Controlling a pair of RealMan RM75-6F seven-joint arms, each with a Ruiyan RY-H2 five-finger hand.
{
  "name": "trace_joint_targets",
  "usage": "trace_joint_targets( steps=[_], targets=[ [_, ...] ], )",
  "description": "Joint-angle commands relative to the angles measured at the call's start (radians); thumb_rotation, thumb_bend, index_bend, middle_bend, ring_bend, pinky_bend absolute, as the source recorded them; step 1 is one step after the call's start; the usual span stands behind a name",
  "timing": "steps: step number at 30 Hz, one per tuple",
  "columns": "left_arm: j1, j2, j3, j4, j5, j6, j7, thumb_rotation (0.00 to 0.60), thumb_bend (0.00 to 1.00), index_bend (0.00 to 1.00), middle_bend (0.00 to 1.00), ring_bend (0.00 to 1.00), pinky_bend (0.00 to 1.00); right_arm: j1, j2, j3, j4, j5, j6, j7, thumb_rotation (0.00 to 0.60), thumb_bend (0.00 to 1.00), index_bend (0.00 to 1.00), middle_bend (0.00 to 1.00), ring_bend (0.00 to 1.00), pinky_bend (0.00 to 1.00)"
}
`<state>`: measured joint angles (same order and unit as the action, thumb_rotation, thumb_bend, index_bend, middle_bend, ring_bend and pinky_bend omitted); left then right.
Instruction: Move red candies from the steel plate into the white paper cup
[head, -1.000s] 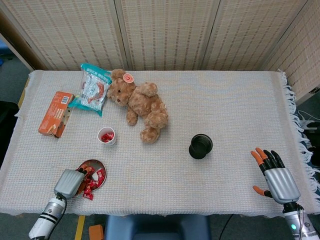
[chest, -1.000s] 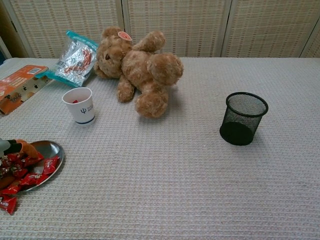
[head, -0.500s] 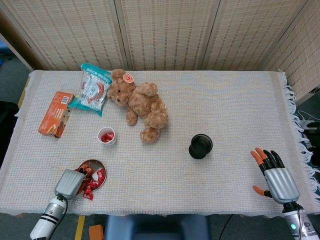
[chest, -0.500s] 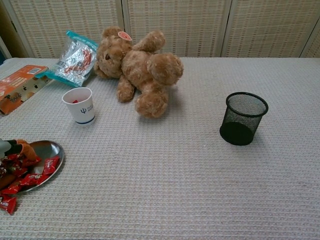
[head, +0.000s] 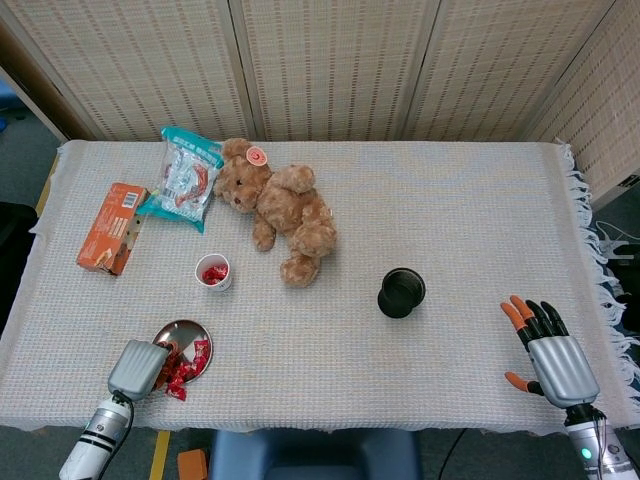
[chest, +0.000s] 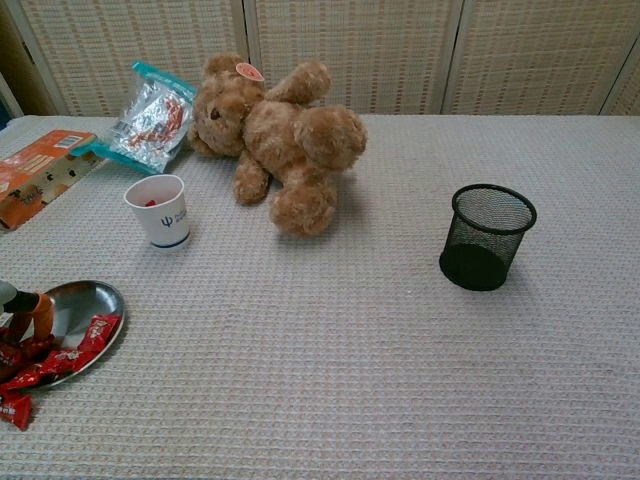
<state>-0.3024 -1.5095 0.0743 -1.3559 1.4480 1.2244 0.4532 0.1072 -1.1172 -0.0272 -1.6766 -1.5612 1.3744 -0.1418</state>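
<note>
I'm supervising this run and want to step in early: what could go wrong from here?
1. Candies crowd the plate's near rim and one already lies off it, so the left robot hand may push more out.
2. The cup is light, so a clumsy drop could tip it.

I see a brown teddy bear (head: 280, 210) lying on my desk (head: 450, 220). A shiny snack bag (head: 185, 178) sits just beside its head, and an orange box (head: 112, 227) lies near that. A black mesh cup (chest: 486, 237) stands alone, well apart.
</note>
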Motion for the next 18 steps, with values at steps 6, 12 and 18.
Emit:
trace_joint_targets(
  steps=[6, 12, 18],
  targets=[
    [0.002, -0.002, -0.001, 0.004, 0.002, -0.004, 0.001, 0.600, 0.38, 0.52, 0.59, 0.82, 1.00, -0.001, 0.000, 0.001, 0.000, 0.000, 0.001, 0.000, 0.600, 0.02, 0.00, 0.00, 0.00, 0.00],
    [0.006, 0.000, -0.005, 0.006, 0.032, 0.021, -0.035, 0.600, 0.40, 0.61, 0.70, 0.83, 1.00, 0.001, -0.001, 0.001, 0.001, 0.002, -0.002, 0.000, 0.600, 0.02, 0.00, 0.00, 0.00, 0.00],
    [0.009, 0.008, -0.007, 0.009, 0.040, 0.024, -0.064, 0.600, 0.44, 0.65, 0.75, 0.85, 1.00, 0.002, -0.002, 0.001, 0.002, 0.004, -0.004, -0.001, 0.600, 0.01, 0.00, 0.00, 0.00, 0.00]
  ],
)
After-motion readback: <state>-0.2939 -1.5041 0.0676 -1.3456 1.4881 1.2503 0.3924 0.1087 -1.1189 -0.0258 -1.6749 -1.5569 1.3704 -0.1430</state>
